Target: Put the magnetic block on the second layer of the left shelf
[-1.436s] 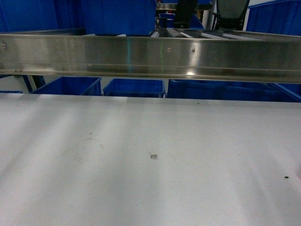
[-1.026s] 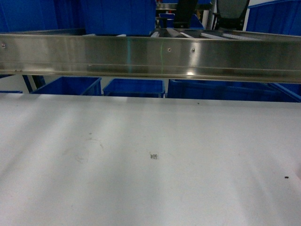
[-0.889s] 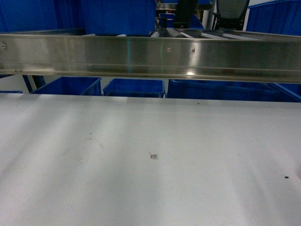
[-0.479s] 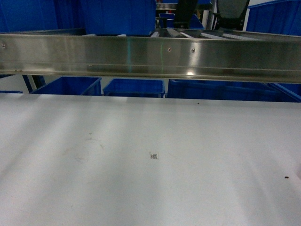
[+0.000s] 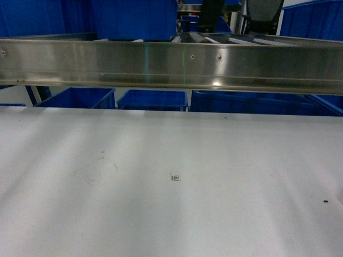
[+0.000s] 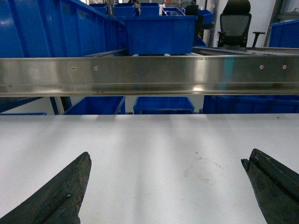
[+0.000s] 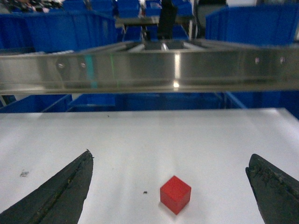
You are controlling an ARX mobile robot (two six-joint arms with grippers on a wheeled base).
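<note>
**Magnetic block** (image 7: 175, 194): small, bright red, cube-shaped with sharp edges. Lying on the white table (image 5: 161, 214), apart from both right fingers and roughly centred between them in the right wrist view. Not held. Tiny dark speck (image 7: 145, 192) just beside it on the left. Not visible in the head view.

**Right gripper** (image 7: 169, 156): fingers spread wide, nothing between them but the block on the table below and ahead. Hovering, pointed toward the rack.

**Left gripper** (image 6: 166, 158): fingers likewise wide apart and empty, over bare table with a faint ring-shaped smudge (image 6: 202, 169).

**Rack**: stainless-steel front rail (image 5: 171, 64) spanning the full width above the table's far edge, with sloping roller rails (image 5: 214, 38) behind it. Presumably a level of the target shelf; which level counts as the second cannot be told from here.

**Surroundings**: blue crates (image 5: 153, 99) under and behind the rail, small printed marker (image 5: 175, 178) on the table, office chair (image 6: 235, 18) far back.

**Change over the last second or so**: none detectable in the head view; rail, crates, marker and table all where they were, no arm entering.

**Task standing**: judged at the very start, pickup not yet made. Probable next step: lower the right fingers around the block and close.
</note>
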